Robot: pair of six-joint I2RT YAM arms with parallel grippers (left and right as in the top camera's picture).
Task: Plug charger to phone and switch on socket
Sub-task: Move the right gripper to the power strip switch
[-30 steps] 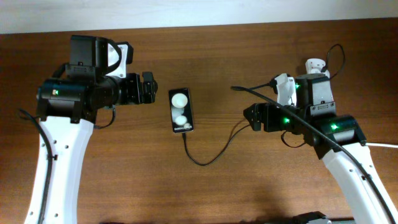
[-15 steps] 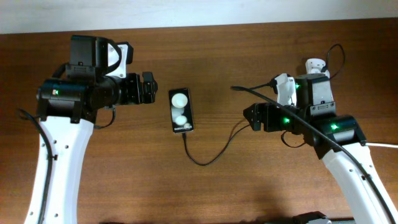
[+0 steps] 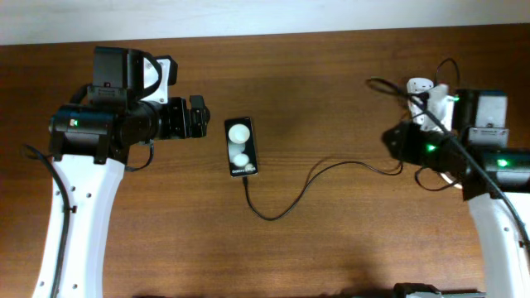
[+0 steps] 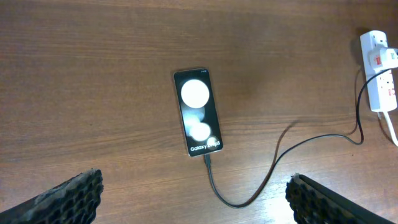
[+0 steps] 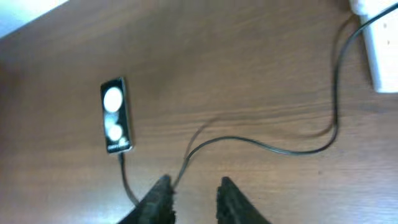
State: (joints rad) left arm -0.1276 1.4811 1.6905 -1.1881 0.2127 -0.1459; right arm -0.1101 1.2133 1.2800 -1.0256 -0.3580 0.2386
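The black phone (image 3: 241,147) lies face up at mid-table with two white blobs on its screen. The charger's thin black cable (image 3: 269,217) has its tip in the phone's lower end (image 4: 208,158) and loops right toward the white socket (image 3: 420,86), which my right arm partly hides. The left wrist view shows the socket (image 4: 380,71) at the far right, with red marks and the adapter in it. My left gripper (image 3: 199,118) hangs wide open left of the phone, holding nothing. Beside the socket, my right gripper (image 3: 389,142) has its jaws narrowly apart (image 5: 194,190) over bare wood, empty.
The brown wooden table (image 3: 331,248) ends at a pale wall along the far edge. A thick white cord (image 4: 392,127) leaves the socket toward the right edge. The cable (image 5: 280,149) curves across the wood below my right fingers.
My right arm has pulled back to the right, toward the socket, and its jaws have narrowed. The left arm, phone and cable have not moved.
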